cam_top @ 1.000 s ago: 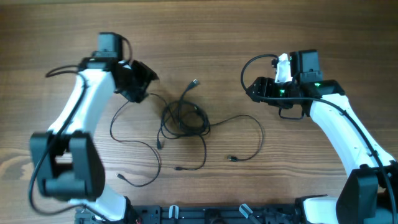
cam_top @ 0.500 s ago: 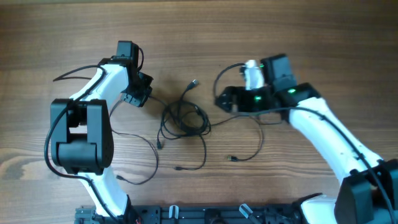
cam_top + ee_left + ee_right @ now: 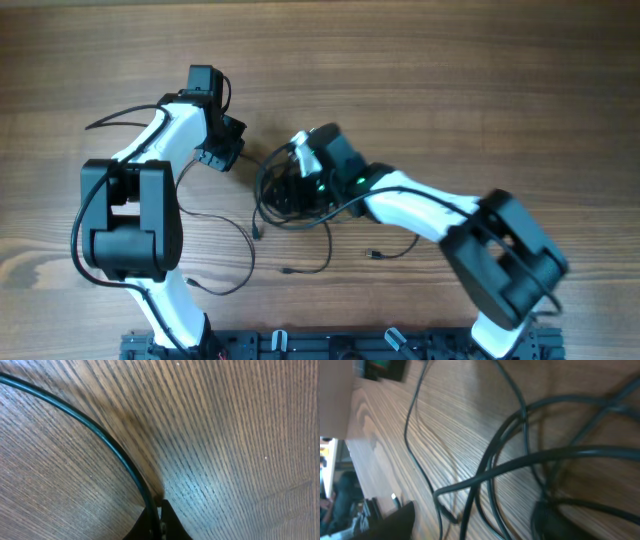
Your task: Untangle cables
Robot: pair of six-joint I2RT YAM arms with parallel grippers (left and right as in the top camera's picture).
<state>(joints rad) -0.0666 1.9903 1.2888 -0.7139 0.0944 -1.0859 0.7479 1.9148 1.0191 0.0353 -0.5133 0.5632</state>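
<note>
Swinging across the table (image 3: 450, 60) has been the big change: a second ago my right gripper (image 3: 285, 190) hung well out to the side of the cables, and now it sits directly on top of the knotted clump (image 3: 545, 453). From the right wrist I see crossing strands lying just under and between my fingers (image 3: 395, 522), which stand apart, one on either side of the tangle. They look part-way open, with nothing pinched yet.

My left gripper (image 3: 157, 510) has gone from open to fully closed. A single cord (image 3: 90, 427) runs along the wood straight into its tips, so I judge it clamped on that strand, just beside the clump on the side away from my right arm. That arm has not shifted in the last half second.

For the task this means I have an anchor on one side and a second tool in place at the knot. Closing on one loop there and drawing it away from my left tips should begin to open the tangle. Other loops and a plug (image 3: 372, 254) trail behind my right wrist, untouched.
</note>
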